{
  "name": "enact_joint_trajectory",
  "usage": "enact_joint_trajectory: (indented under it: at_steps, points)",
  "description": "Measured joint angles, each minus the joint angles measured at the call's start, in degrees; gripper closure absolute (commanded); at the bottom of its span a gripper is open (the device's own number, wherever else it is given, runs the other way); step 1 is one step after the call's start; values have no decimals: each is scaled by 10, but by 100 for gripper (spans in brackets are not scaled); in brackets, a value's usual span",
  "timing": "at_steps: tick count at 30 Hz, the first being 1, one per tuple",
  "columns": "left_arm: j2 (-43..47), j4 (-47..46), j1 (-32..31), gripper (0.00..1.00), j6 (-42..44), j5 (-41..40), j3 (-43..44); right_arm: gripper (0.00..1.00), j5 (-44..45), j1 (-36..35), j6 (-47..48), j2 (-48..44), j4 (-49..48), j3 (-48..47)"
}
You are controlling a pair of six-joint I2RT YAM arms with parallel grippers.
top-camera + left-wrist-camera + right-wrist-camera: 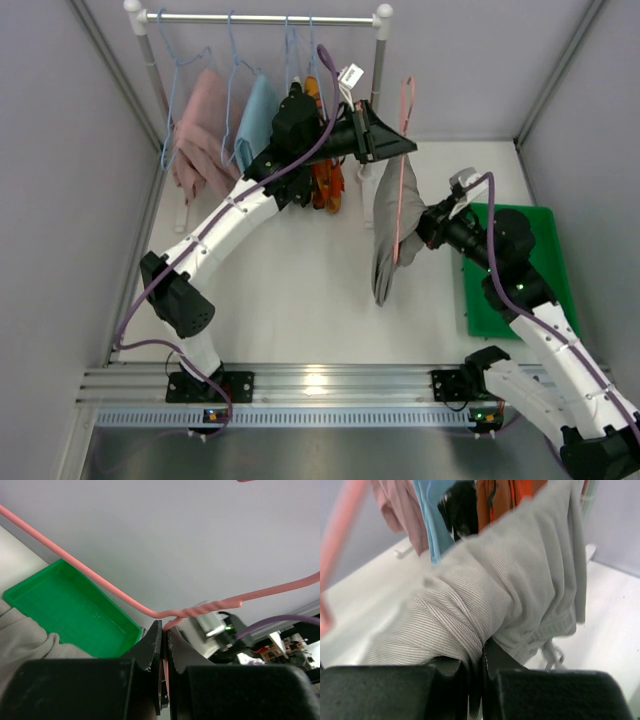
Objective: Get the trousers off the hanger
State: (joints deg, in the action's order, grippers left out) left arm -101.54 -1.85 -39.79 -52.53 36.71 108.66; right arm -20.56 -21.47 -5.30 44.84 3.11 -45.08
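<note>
Two grips — left gripper (164, 630) on pink hanger (210, 607), right gripper (480, 656) on grey trousers (495, 590).

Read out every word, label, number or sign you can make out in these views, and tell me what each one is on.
No text can be read in any view.
White tag in the top view: too small to read.
Circuit boards in the left wrist view: markings blurred.
Grey trousers and green tray: no lettering shows.
</note>
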Motion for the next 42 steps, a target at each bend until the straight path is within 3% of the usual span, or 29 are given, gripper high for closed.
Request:
enact_joint_trajectory:
  at_steps: [15,28,35,42]
  points:
    - [31,72,-1,100,118,-55,-60,100,105,0,-52,-43,55,-213]
    - [42,108,-7,100,177,-60,-95,100,325,0,55,-41,73,-346]
    - [42,115,-9,100,194,-60,-96,100,447,1,180,-51,59,-336]
    - [42,127,-9,100,210,-59,-66,100,565,2,342,-110,27,-195]
